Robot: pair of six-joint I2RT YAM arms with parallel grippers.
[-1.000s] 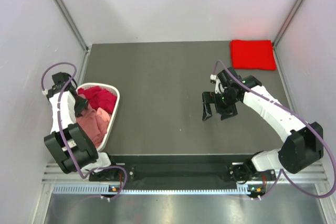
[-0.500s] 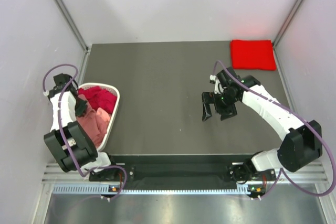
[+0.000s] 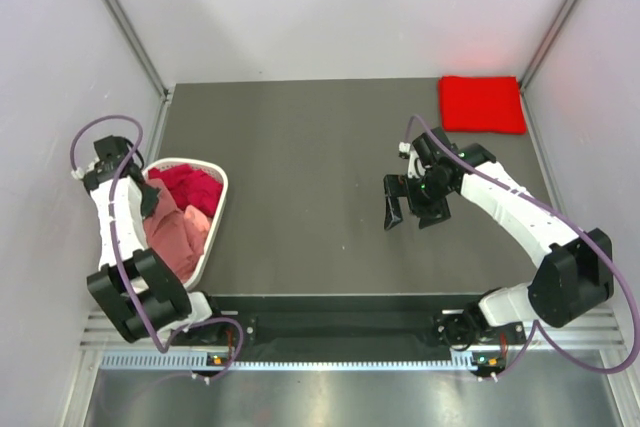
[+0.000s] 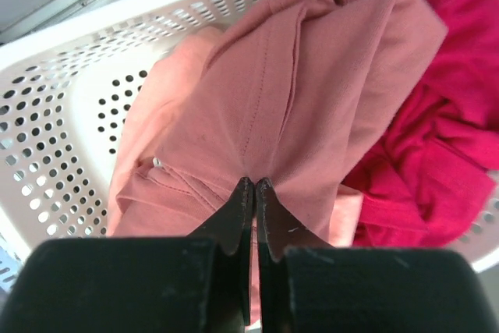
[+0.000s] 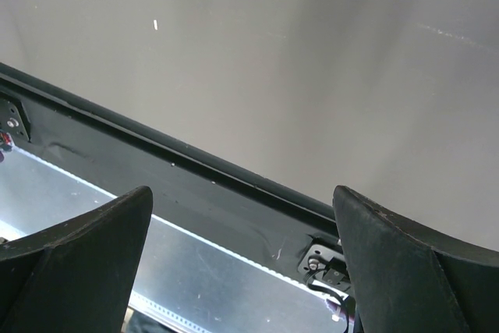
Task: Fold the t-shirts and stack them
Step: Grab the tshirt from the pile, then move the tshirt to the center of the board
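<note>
The left hand [image 4: 254,193] was over the white perforated plastic basket [image 4: 62,115], its two black fingers [image 4: 234,220] pressed almost together on a raised fold of the salmon pink cloth t-shirt [image 4: 312,91]. That shirt was bunched and creased and draped from the pinch down across the middle of the basket. In the left wrist view only a thin strip of the pink cloth showed between the fingertips.

Under the salmon pink cloth t-shirt, against the basket's holed wall, lay the pale pink cloth t-shirt [image 4: 144,138], crumpled. On the other side of the basket's inside sat the dark crimson cloth t-shirt [image 4: 437,146], also in a loose heap, touching the salmon one along its edge. From above, the basket [image 3: 222,187] stood at the left edge of the dark grey worktop [image 3: 300,137], with the crimson cloth in its far half and the pink cloth in its near half.

The bright red cloth t-shirt [image 3: 482,104] was not in the basket. It lay well apart from it, folded into a flat rectangle at the corner of the worktop farthest from the basket.

The right hand [image 5: 238,193] was also well away from the basket, out over the worktop on the side of the red shirt and nearer that shirt than the basket. Its fingers [image 5: 78,247] were spread wide with nothing held between them. Between them, the right wrist view showed bare grey worktop, its dark near edge and the silver metal beyond it.
</note>
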